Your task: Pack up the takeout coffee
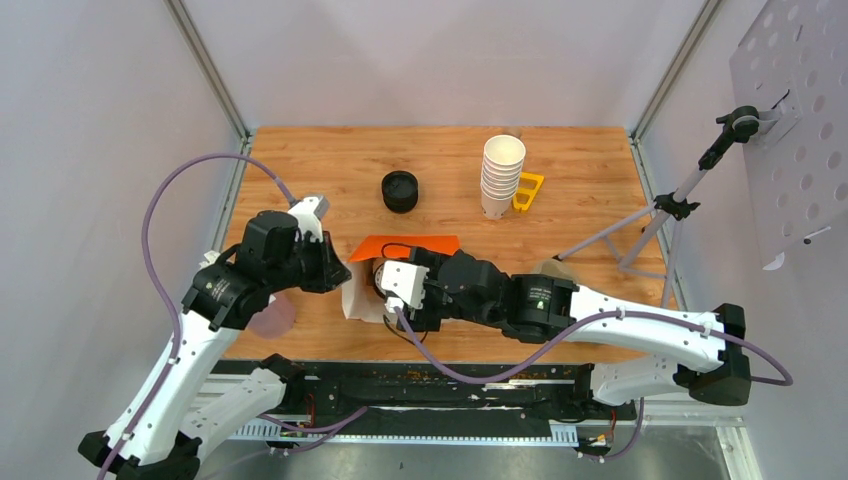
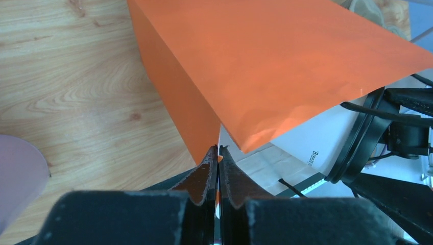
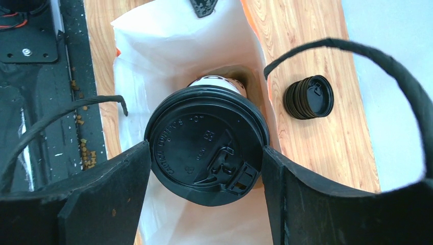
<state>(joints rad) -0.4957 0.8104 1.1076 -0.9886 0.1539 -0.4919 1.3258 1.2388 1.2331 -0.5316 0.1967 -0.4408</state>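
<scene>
An orange paper bag (image 1: 405, 244) sits at the table's middle, its white inside (image 3: 153, 51) open toward the right wrist camera. My left gripper (image 2: 218, 149) is shut on the bag's (image 2: 265, 66) rim, with a sliver of orange paper between the pads. A takeout coffee cup with a black lid (image 3: 207, 143) sits in the bag's mouth. My right gripper (image 3: 204, 155) is shut on it, one finger against each side of the lid. From above, the right gripper (image 1: 392, 285) hides the cup.
A stack of black lids (image 1: 400, 190) lies behind the bag. A tall stack of white cups (image 1: 501, 175) and a yellow piece (image 1: 528, 190) stand at the back right. A pale pink cup (image 1: 270, 315) is under the left arm. A tripod (image 1: 655, 215) stands at the right edge.
</scene>
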